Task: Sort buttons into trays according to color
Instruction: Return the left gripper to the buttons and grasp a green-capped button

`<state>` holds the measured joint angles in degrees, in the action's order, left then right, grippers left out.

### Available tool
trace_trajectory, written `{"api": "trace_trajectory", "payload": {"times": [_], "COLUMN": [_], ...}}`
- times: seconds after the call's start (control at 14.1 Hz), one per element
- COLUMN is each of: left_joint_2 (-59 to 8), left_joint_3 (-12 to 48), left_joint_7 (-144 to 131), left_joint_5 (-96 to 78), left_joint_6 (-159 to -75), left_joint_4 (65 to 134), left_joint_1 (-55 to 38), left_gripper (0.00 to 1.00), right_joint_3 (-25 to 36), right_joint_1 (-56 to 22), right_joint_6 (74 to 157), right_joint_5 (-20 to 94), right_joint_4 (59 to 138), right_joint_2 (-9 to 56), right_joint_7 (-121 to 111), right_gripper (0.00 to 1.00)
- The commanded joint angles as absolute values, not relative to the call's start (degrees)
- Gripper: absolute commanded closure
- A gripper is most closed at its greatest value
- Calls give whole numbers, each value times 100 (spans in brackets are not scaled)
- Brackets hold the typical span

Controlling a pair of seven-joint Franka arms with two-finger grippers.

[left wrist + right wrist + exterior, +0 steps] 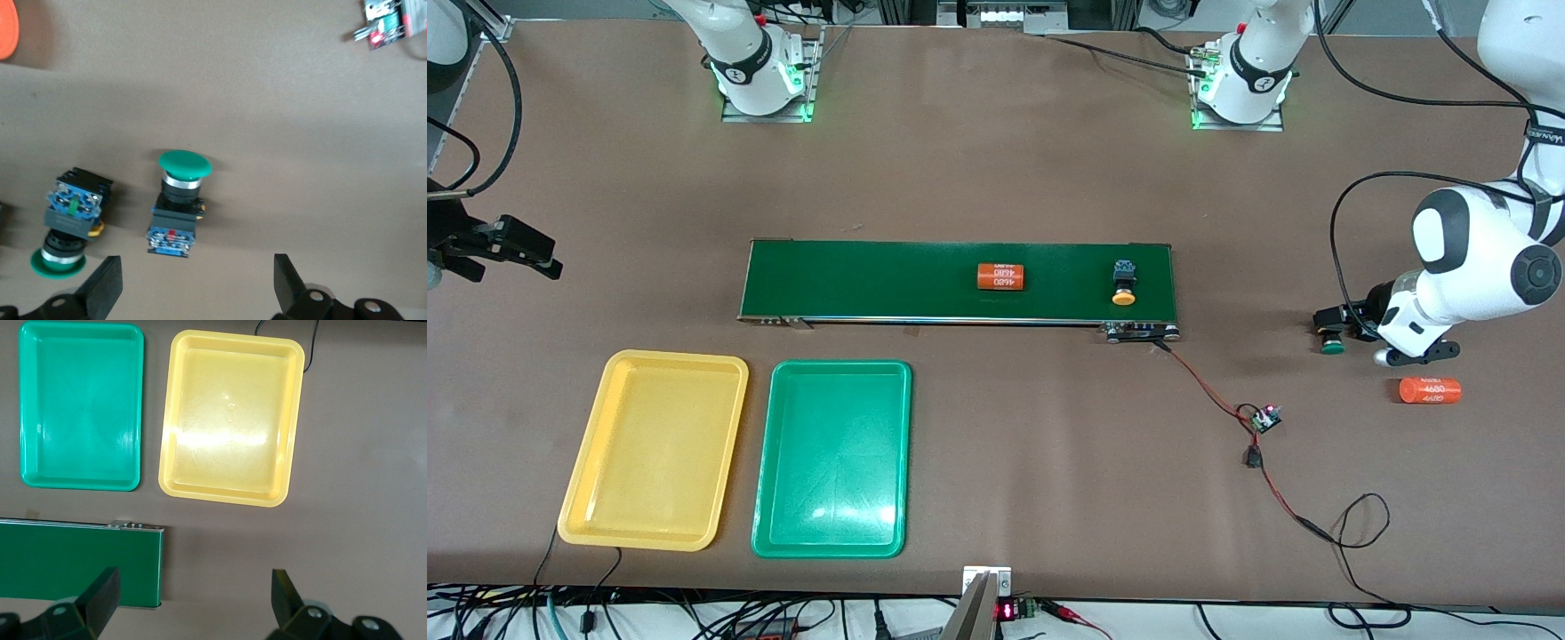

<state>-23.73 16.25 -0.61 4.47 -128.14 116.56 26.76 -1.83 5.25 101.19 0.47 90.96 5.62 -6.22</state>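
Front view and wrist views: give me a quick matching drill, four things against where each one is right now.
Things:
1. yellow button
2. green buttons
3. yellow tray
4. right claw

Places:
A. on the bare table, under the open left claw
B. over the table by the conveyor belt's end, open
C. on the conveyor belt, toward the left arm's end
D. beside the green tray, toward the right arm's end

Pairs: 1-C, 2-A, 3-D, 4-B
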Motion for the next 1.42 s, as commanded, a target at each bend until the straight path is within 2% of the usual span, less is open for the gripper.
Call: {"api": "trace_trajectory", "payload": {"times": [0.0,0.14,0.78,1.06,1.27,1.34], "left_joint_2": [-2636,-2724,-3058,-3103,-3112,-3042], "left_joint_3": [1670,1670,1661,1626,1626,1626], "left_joint_7": [158,334,817,1018,1266,1240], "left_joint_5": [798,1325,1406,1450,1450,1450], "left_joint_6": [-12806,-13033,-13421,-13482,-13483,-13422], "left_joint_4": [11496,11496,11479,11627,11646,11654], "left_joint_1": [2681,2681,2733,2847,2918,2892], "left_gripper": [0,0,2,60,95,99], "right_joint_3": [-211,-202,-193,-193,-193,-193], "right_joint_1": [527,571,545,545,536,536], "right_joint_6": [10020,9976,9932,9932,9932,9923], "right_joint_5": [123,132,70,62,62,70], "right_joint_4": [9088,9088,9053,9062,9062,9070], "right_joint_2": [589,571,624,624,633,624], "right_joint_7": [-800,-1035,-1266,-1248,-1231,-1204], "right_gripper": [0,0,0,0,0,0]}}
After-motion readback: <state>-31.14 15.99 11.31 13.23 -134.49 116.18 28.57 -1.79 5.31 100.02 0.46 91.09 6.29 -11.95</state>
